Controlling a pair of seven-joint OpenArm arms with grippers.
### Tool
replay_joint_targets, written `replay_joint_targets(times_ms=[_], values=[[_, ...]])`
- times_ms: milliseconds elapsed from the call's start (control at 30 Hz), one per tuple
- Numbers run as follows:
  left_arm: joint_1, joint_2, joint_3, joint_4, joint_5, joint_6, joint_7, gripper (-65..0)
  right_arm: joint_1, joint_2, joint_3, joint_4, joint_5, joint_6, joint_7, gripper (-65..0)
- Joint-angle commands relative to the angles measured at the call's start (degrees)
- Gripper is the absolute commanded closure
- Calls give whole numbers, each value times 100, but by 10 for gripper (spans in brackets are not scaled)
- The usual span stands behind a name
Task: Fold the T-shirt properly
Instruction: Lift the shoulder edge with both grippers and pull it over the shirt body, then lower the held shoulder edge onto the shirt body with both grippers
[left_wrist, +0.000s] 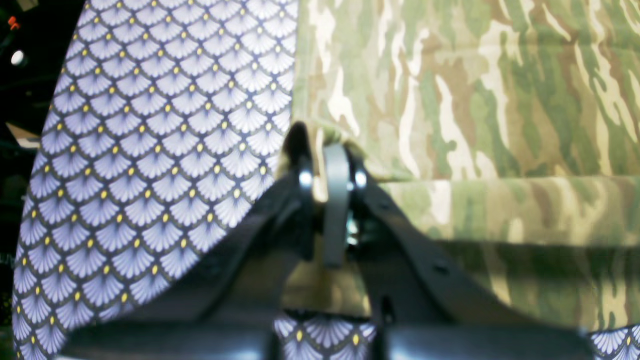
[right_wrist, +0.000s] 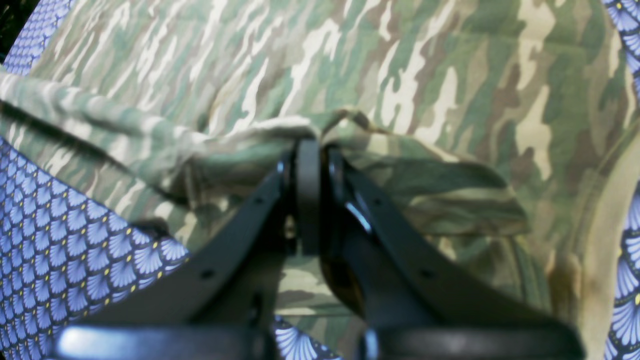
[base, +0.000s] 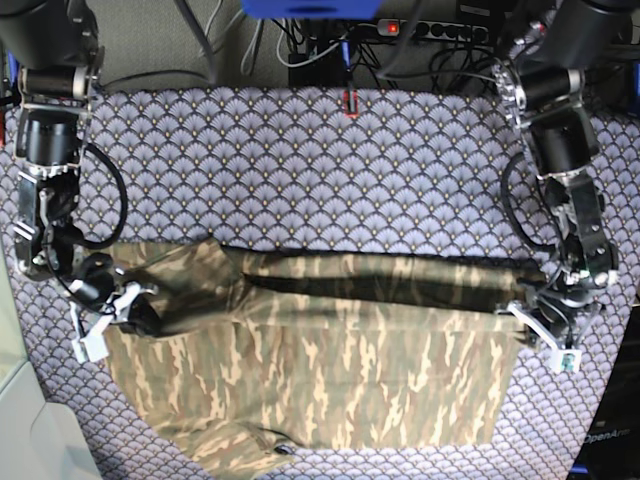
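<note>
**Two Grippers Pinch a Camouflage Shirt**

The T-shirt (base: 320, 370) lies spread out across the middle and front of the purple tablecloth (base: 300, 160). The shirt is tan, green and brown. Its far edge is lifted up and pulled into a long fold that runs from one side to the other, and a dark shadow sits under that fold.

The left gripper (left_wrist: 330, 145) is clamped tight on the cloth at the shirt's edge. In the left wrist view, a small bunch of cloth sticks up between its closed jaws, right where the shirt meets the tablecloth. In the base view, this gripper (base: 535, 318) is on the right side, at the end of the fold.

The right gripper (right_wrist: 310, 142) is squeezed tight on the shirt too. In the right wrist view, wrinkled cloth is gathered at its tips and a flap hangs over to one side. In the base view, it (base: 140, 305) is on the left side, holding the other end of the fold.

The front part of the shirt rests flat on the tablecloth.
</note>
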Motion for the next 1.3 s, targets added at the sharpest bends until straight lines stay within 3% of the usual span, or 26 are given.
replay_joint_targets(times_ms=[0, 200, 267, 333, 500, 600, 700, 867, 1067, 1267], values=[[-181, -67, -13, 98, -41, 18, -157, -9, 167, 83, 33, 84, 108, 21, 154, 0], [-155, -67, -13, 89, -76, 18, -148, -11, 167, 83, 33, 84, 108, 21, 145, -4], [-155, -67, -13, 89, -85, 18, -148, -47, 167, 83, 33, 84, 108, 21, 145, -56], [-146, -67, -13, 89, -85, 18, -139, -130, 167, 83, 33, 84, 108, 8, 145, -130], [-137, -67, -13, 89, -103, 1, -183, -412, 114, 92, 42, 111, 116, -142, 154, -315], [-137, -67, -13, 151, -103, 1, -183, -533, 88, 145, 209, 120, 116, -142, 154, -335], [-58, -67, -48, 168, -103, 1, -174, -596, 62, 162, 534, 120, 116, -142, 119, -335], [505, -76, -48, 485, -191, 1, -183, -615, -369, 356, 1000, 199, 116, -142, 136, -335], [839, -428, -48, 195, -1087, 1, -192, -615, -835, 426, 1308, 163, 116, -168, 172, -337], [936, -621, -57, -130, -1360, 1, -201, -615, -1072, 514, 1299, -390, 108, -177, 743, -337]])
